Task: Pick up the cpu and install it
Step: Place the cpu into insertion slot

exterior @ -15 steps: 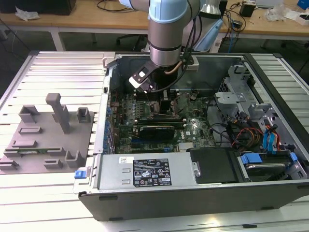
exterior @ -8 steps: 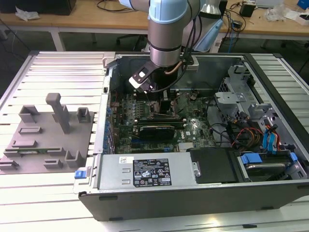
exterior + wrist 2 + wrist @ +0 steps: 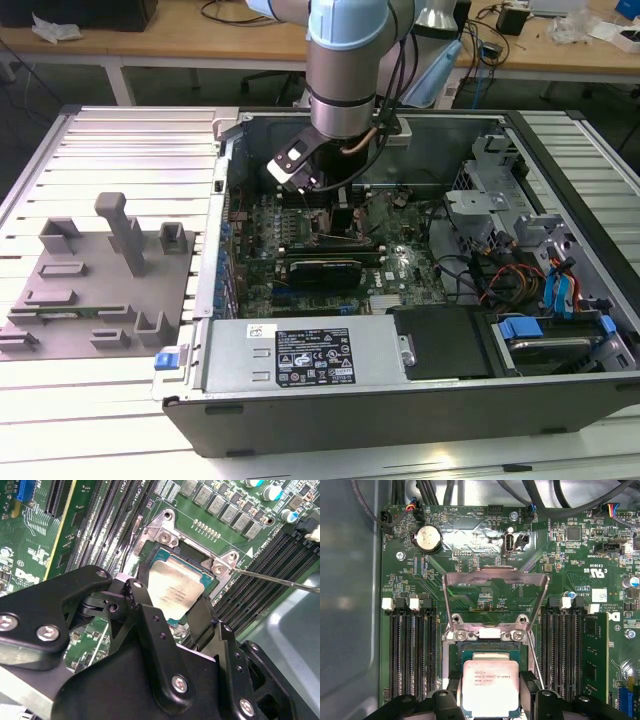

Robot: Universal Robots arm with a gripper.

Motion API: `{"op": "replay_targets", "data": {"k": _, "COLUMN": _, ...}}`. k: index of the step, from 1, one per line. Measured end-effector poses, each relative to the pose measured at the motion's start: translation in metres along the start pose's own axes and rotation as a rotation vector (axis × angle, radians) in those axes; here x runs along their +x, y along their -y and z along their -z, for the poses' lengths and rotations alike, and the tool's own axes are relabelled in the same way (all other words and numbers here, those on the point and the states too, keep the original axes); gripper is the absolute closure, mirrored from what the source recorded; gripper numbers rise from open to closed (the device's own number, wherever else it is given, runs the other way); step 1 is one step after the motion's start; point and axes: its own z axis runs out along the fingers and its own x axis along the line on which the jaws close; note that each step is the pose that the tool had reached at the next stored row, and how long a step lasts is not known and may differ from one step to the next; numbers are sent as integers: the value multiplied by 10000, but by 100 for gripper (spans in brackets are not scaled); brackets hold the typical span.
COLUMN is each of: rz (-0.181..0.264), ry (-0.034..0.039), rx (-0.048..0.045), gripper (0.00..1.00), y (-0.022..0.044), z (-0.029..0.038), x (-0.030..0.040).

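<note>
The cpu (image 3: 490, 687) (image 3: 172, 592), a pale silver square chip, lies flat in or just over the dark socket (image 3: 485, 650) on the green motherboard. In both wrist views my gripper (image 3: 491, 692) (image 3: 170, 607) is shut on the cpu, one black finger (image 3: 454, 690) pressed against each of two opposite edges. The socket's metal load plate (image 3: 495, 580) stands swung open behind it. In the exterior view the gripper (image 3: 341, 228) hangs from the arm low inside the open computer case, over the middle of the board.
Memory slots (image 3: 412, 650) flank the socket on both sides, and a thin lever rod (image 3: 280, 580) juts out beside it. In the exterior view a grey fixture (image 3: 100, 280) sits at the left, a power supply (image 3: 300, 355) at the front, and drive bays with cables (image 3: 540, 290) at the right.
</note>
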Motion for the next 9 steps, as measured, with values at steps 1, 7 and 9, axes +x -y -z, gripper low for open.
{"op": "replay_targets", "data": {"k": 1, "rz": 0, "ry": 0, "rx": 1, "gripper": 45, "y": 0, "z": -5, "x": 0}}
{"op": "replay_targets", "data": {"k": 7, "rz": 7, "ry": 3, "rx": 2, "gripper": 45, "y": -4, "z": -24, "x": 1}}
{"op": "replay_targets", "data": {"k": 9, "rz": 21, "ry": 1, "rx": 2, "gripper": 45, "y": -9, "z": -25, "x": 1}}
